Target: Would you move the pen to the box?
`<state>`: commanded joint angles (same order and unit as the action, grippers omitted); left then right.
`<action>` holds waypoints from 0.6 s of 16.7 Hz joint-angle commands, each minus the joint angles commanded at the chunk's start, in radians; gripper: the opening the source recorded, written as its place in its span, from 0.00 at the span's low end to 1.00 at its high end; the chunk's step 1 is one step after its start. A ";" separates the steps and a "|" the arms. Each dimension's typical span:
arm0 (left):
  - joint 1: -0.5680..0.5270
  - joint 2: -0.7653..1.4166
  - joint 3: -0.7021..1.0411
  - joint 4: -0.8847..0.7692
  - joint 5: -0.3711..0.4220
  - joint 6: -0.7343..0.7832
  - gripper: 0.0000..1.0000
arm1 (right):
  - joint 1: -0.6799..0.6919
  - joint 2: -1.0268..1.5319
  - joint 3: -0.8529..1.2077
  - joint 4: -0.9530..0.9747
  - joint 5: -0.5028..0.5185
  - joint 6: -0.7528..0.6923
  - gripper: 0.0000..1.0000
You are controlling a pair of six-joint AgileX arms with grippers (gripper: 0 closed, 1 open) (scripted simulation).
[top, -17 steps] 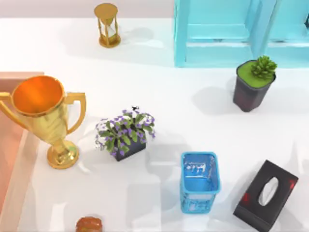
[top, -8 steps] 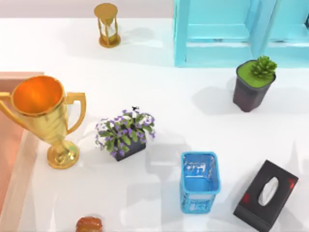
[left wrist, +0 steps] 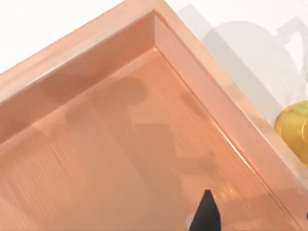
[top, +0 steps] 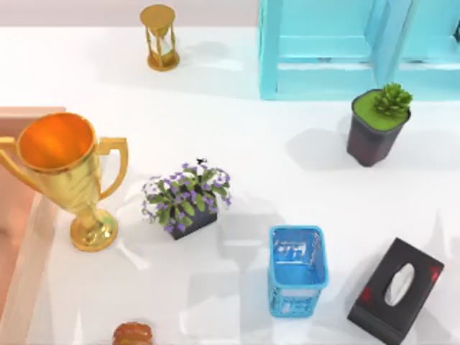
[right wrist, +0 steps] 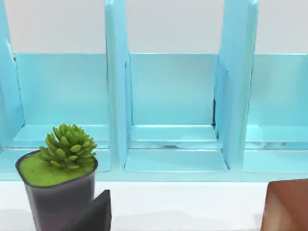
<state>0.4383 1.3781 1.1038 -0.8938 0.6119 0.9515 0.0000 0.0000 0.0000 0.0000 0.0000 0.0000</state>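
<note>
The box [left wrist: 96, 144] is salmon-pink with pale terracotta walls, and its inner floor and one corner spread across the left wrist view. In the top view its wall [top: 16, 273] runs along the table's left edge beside the gold trophy [top: 63, 172]. My left gripper [left wrist: 208, 217] hangs low over the box floor, with its shadow on the floor beneath. The pen is out of view. My right gripper [right wrist: 94, 214] is parked at the right, facing the cyan shelf [right wrist: 173, 110].
A purple flower pot [top: 185, 198] stands mid-table and a blue mesh cup [top: 297, 270] lies nearer the front. The black tissue box [top: 395, 291] is front right, a succulent pot [top: 377, 126] back right, an hourglass [top: 159, 37] at the back. A brown object [top: 133, 334] lies front left.
</note>
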 joint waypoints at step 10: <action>0.000 0.000 0.000 0.000 0.000 0.000 1.00 | 0.000 0.000 0.000 0.000 0.000 0.000 1.00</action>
<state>0.4383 1.3781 1.1038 -0.8938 0.6119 0.9515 0.0000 0.0000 0.0000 0.0000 0.0000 0.0000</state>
